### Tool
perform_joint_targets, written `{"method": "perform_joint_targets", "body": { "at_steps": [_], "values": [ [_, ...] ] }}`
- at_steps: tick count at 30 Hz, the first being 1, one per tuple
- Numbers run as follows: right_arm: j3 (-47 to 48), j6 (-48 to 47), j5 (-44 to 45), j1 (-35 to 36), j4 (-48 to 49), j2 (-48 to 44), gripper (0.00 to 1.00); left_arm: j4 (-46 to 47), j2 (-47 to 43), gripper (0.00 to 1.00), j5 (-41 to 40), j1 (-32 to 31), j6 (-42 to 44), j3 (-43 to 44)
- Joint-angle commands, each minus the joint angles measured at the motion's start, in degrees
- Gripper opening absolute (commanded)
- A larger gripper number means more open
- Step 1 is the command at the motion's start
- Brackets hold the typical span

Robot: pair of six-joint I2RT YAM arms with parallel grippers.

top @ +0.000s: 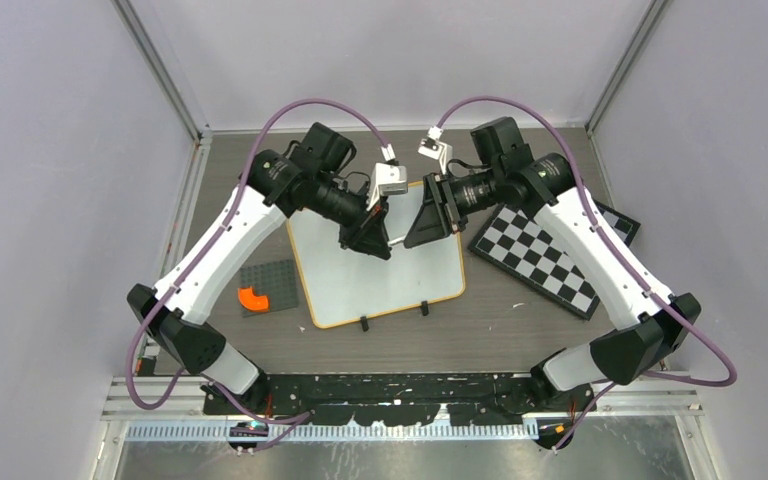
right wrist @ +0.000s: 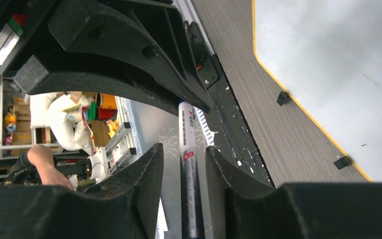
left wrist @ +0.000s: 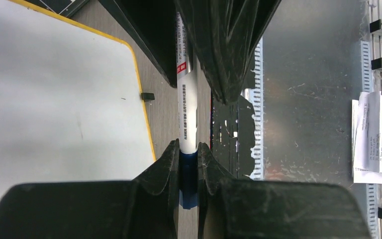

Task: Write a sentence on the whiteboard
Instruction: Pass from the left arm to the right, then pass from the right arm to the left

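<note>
The whiteboard (top: 380, 275), white with a thin orange-yellow frame, lies flat in the middle of the table and is blank. Both grippers hover over its far part, tips facing each other. Held level between them is a white marker (top: 397, 240). My left gripper (left wrist: 188, 159) is shut on the marker's (left wrist: 187, 99) blue end. My right gripper (right wrist: 185, 159) stands open around the other part of the marker (right wrist: 186, 129), with a gap on each side. The whiteboard (left wrist: 54, 99) shows left of the left gripper and, in the right wrist view, the whiteboard (right wrist: 328, 59) lies at upper right.
A black-and-white checkered board (top: 540, 255) lies right of the whiteboard. A grey baseplate (top: 275, 280) with an orange piece (top: 254, 298) sits to its left. Two black clip feet (top: 364, 323) stand on the near edge. A person's arm (right wrist: 45, 159) shows beyond the table.
</note>
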Motion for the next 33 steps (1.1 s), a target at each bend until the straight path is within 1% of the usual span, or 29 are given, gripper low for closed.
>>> {"method": "perform_joint_targets", "body": {
  "at_steps": [1, 6, 8, 11, 12, 14, 16, 17, 18, 21, 22, 24, 27, 31, 32, 33],
  "values": [
    [2.4, -2.0, -1.4, 1.1, -1.2, -0.3, 0.38, -1.7, 0.8, 0.00, 1.1, -1.2, 2.2, 3.2],
    [2.4, -2.4, -4.3, 1.2, -1.9, 0.9, 0.25, -3.4, 2.3, 0.00, 0.1, -2.2, 3.1, 5.2],
    [2.7, -2.9, -4.1, 1.6, -2.7, 1.1, 0.17, -3.5, 2.6, 0.00, -0.5, -2.3, 3.0, 5.8],
    [3.5, -4.1, -3.0, 1.7, -5.0, 1.4, 0.01, -2.7, 2.2, 0.00, -2.7, -2.3, 2.2, 6.0],
    [4.0, -4.6, -2.6, 1.6, -5.7, 1.5, 0.00, -2.3, 1.9, 0.05, -3.5, -2.3, 1.4, 5.9],
    [4.7, -4.9, -1.3, 1.5, -6.1, 1.2, 0.00, -1.4, 1.0, 0.22, -4.2, -2.0, 0.5, 5.2],
    [5.1, -4.7, -0.3, 0.9, -5.4, 0.5, 0.00, 0.4, -0.7, 0.39, -3.2, -0.8, -0.2, 2.9],
    [5.2, -3.8, -0.4, 0.3, -4.6, 0.4, 0.00, 2.1, -1.9, 0.45, -2.5, 0.1, -1.3, 1.5],
    [5.0, -2.5, -0.8, -0.5, -3.2, 0.0, 0.00, 4.0, -3.0, 0.48, -1.2, 1.2, -2.7, -0.1],
    [3.8, 2.1, -2.6, -2.4, 2.0, -0.8, 0.00, 10.6, -6.1, 0.55, 3.7, 4.7, -7.5, -5.0],
    [3.3, 3.4, -3.0, -2.7, 3.8, -1.0, 0.00, 12.6, -6.9, 0.57, 4.4, 5.2, -9.7, -6.4],
    [2.7, 5.5, -4.1, -2.7, 6.0, -1.3, 0.00, 14.7, -7.6, 0.58, 5.9, 5.3, -10.8, -7.6],
    [2.3, 6.5, -5.2, -2.7, 7.7, -1.2, 0.00, 14.9, -6.9, 0.58, 9.3, 5.3, -11.7, -7.4],
    [1.9, 6.4, -7.0, -2.6, 8.1, -1.3, 0.00, 16.4, -6.1, 0.59, 10.2, 5.3, -13.6, -7.4],
    [1.8, 6.4, -7.3, -2.6, 8.0, -1.4, 0.00, 16.7, -5.8, 0.58, 10.7, 5.3, -14.1, -7.2],
    [1.8, 5.9, -7.5, -2.6, 7.7, -1.5, 0.00, 17.0, -5.7, 0.53, 11.5, 5.3, -14.5, -7.1]
  ]
}}
